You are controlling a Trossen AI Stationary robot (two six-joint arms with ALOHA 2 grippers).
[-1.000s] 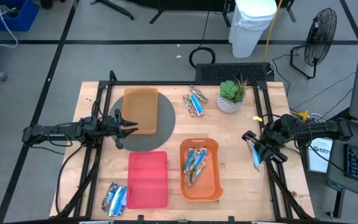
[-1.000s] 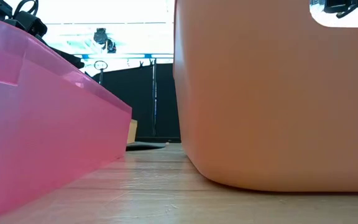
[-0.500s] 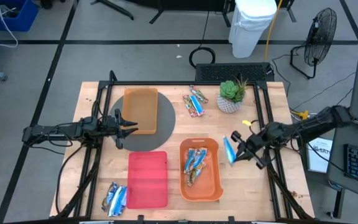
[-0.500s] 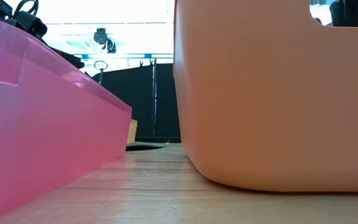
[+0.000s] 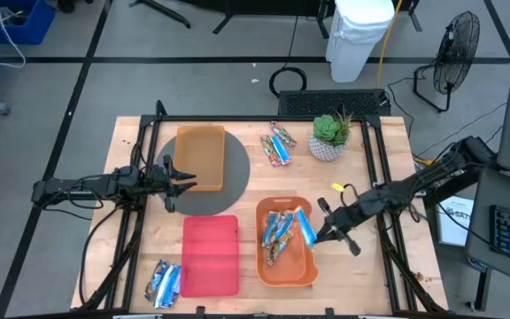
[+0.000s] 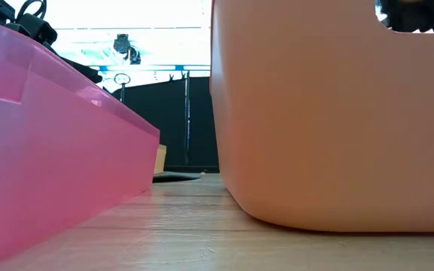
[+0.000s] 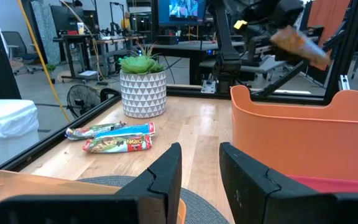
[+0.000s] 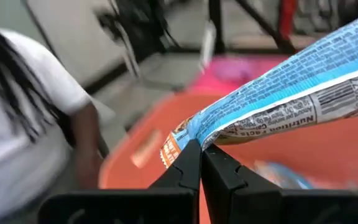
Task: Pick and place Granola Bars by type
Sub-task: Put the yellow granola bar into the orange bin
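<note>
My right gripper [image 5: 319,232] hangs over the right rim of the near orange tray [image 5: 308,270], shut on a blue-wrapped granola bar [image 5: 306,227]. Several blue bars [image 5: 277,235] lie in that tray. More bars lie near the far edge [image 5: 278,147] beside the plant, and a few lie at the near left corner [image 5: 162,283]. My left gripper [image 5: 181,182] waits open over the grey disc [image 5: 204,202], next to a second orange tray [image 5: 200,156]. The left wrist view shows the far bars [image 7: 112,137] and the held bar [image 7: 298,42]. My right gripper pinches the blue bar by one crimped end [image 8: 190,134] between its two fingertips. The fingers come level from the table's right side. The bar is lifted clear and sticks out beyond the fingertips over the orange tray [image 8: 135,168].
A pink-red tray [image 5: 210,254] sits at the near edge, left of the orange one; both trays fill the low view [image 6: 66,165]. A potted plant [image 5: 329,136] stands at the far right. A person in white [image 8: 30,106] shows beyond the table in the right wrist view.
My right gripper has carried the blue bar from near the table's right edge leftward to the right rim of the near orange tray, staying shut on it. The bar has stayed lifted clear throughout.
</note>
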